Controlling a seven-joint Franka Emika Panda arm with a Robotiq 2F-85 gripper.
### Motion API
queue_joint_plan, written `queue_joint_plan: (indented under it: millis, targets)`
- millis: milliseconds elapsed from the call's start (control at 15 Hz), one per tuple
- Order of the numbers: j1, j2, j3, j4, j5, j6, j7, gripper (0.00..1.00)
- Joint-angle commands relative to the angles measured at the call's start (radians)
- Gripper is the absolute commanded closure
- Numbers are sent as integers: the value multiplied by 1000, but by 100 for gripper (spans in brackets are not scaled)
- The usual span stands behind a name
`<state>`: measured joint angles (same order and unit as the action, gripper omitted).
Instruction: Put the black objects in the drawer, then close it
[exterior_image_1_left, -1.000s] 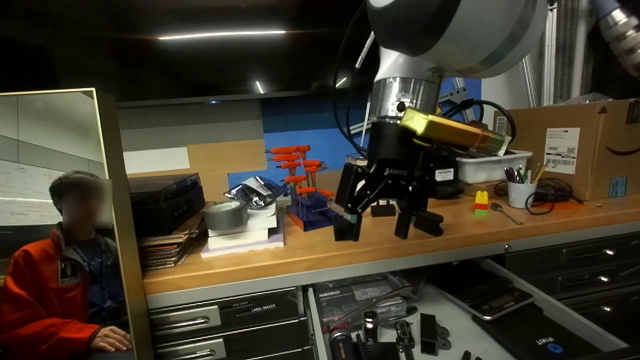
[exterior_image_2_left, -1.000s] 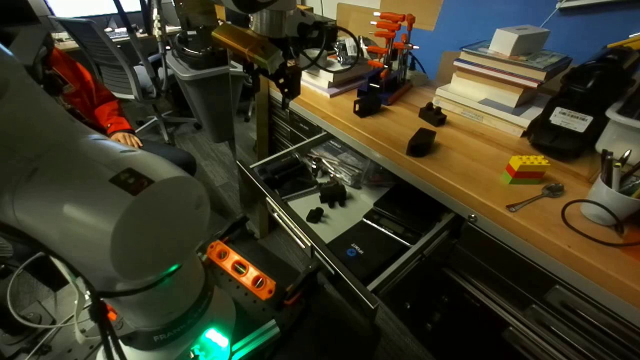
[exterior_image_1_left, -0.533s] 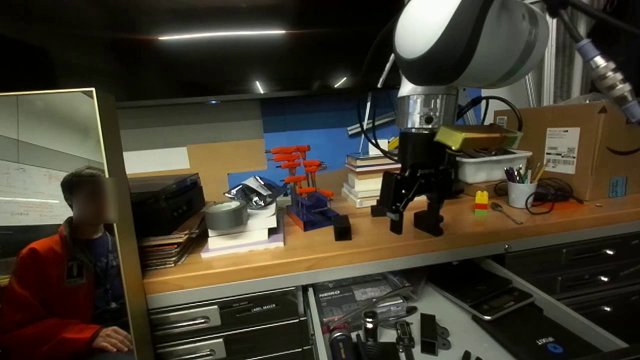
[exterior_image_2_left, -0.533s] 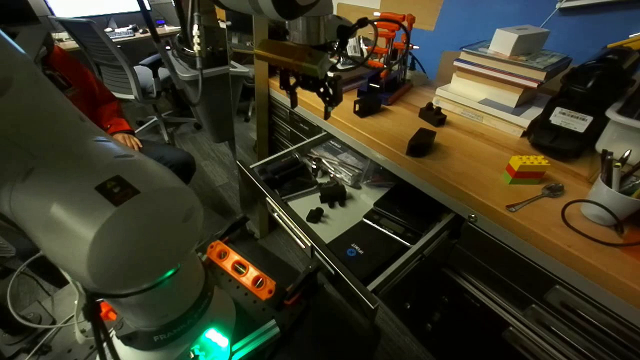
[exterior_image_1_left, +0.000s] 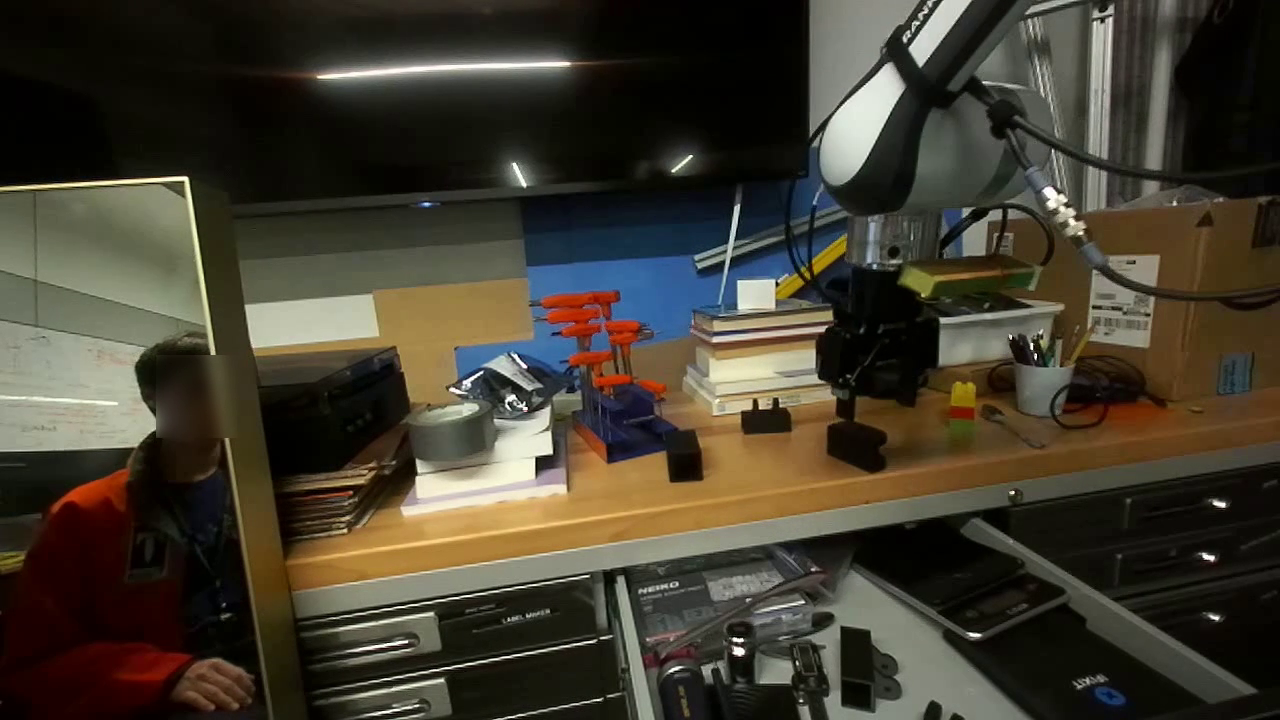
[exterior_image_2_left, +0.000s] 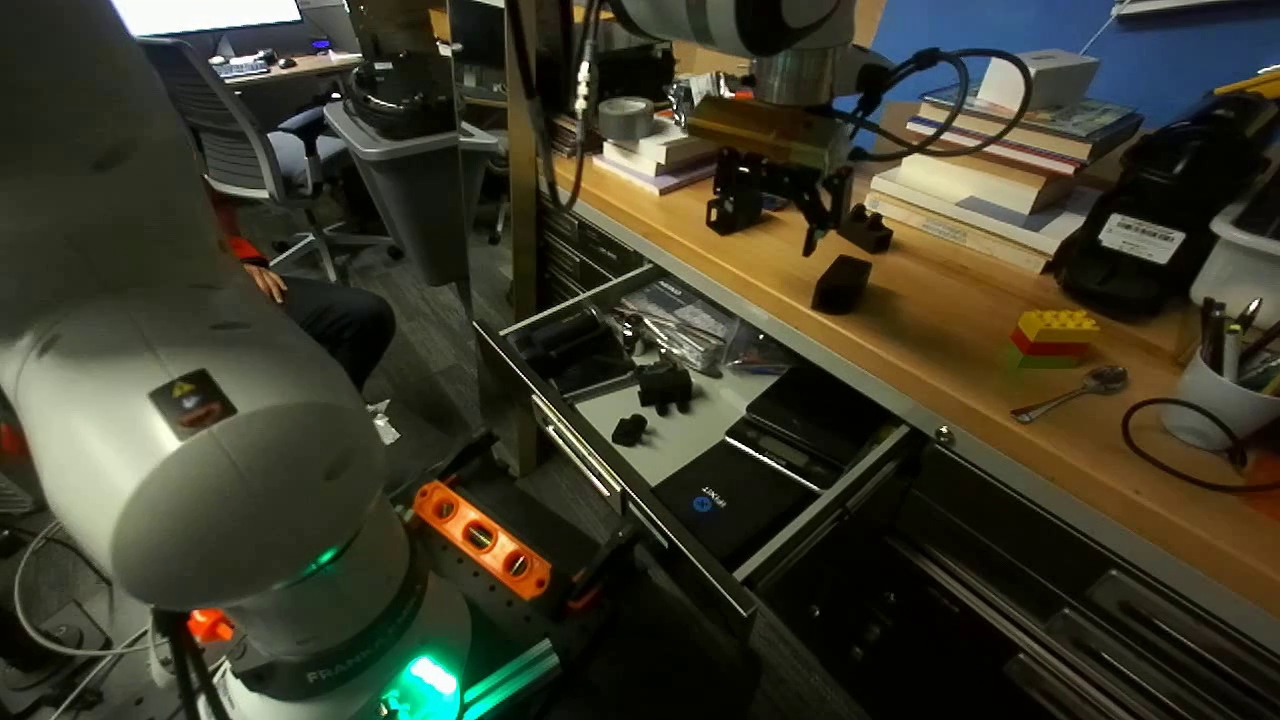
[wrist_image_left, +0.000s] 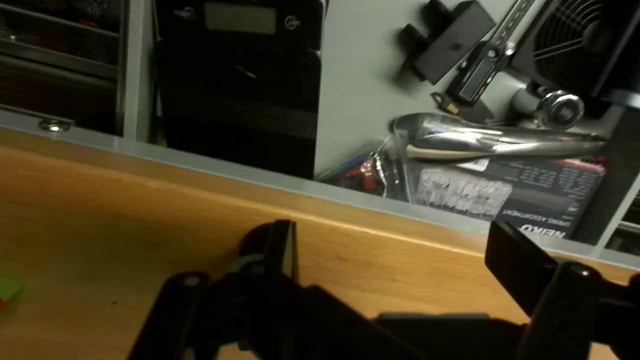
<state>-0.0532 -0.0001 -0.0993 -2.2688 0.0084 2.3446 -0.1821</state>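
An angular black block (exterior_image_2_left: 842, 284) lies on the wooden workbench (exterior_image_1_left: 760, 490) below me, just beside one of my fingertips (exterior_image_2_left: 811, 242) and apart from it. A black block with two pegs (exterior_image_2_left: 865, 230) is also near me, set farther back; a hollow black block (exterior_image_1_left: 684, 455) stands farther along the bench, by a rack of orange-handled hex keys (exterior_image_1_left: 630, 425). Over the last second I have swung along the bench toward the angular black block, while blocks and drawer (exterior_image_2_left: 690, 432) have stayed put; I take this as lining up the next pick.

My gripper (wrist_image_left: 397, 252) is spread wide and holds nothing: the wrist view shows bare wood between the fingers. A dark shape (wrist_image_left: 254, 240) half hidden behind one finger is probably the angular black block, so I likely must shift that way before lowering.

Lower than my fingers, the drawer is pulled out, with a stubby-legged black piece (exterior_image_2_left: 665, 387) and a smaller black piece (exterior_image_2_left: 630, 430) already inside.
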Motion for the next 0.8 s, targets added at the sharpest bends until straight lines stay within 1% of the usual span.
queue_joint_plan:
  millis: [0, 200, 400, 733]
  targets:
    - [-36, 175, -7, 189, 50, -21, -69, 0]
    - [-70, 273, 12, 286, 97, -41, -132, 0]
    - [-92, 357, 31, 366, 111, -60, -170, 0]
    - [-114, 428, 47, 453, 93, -89, -183, 0]
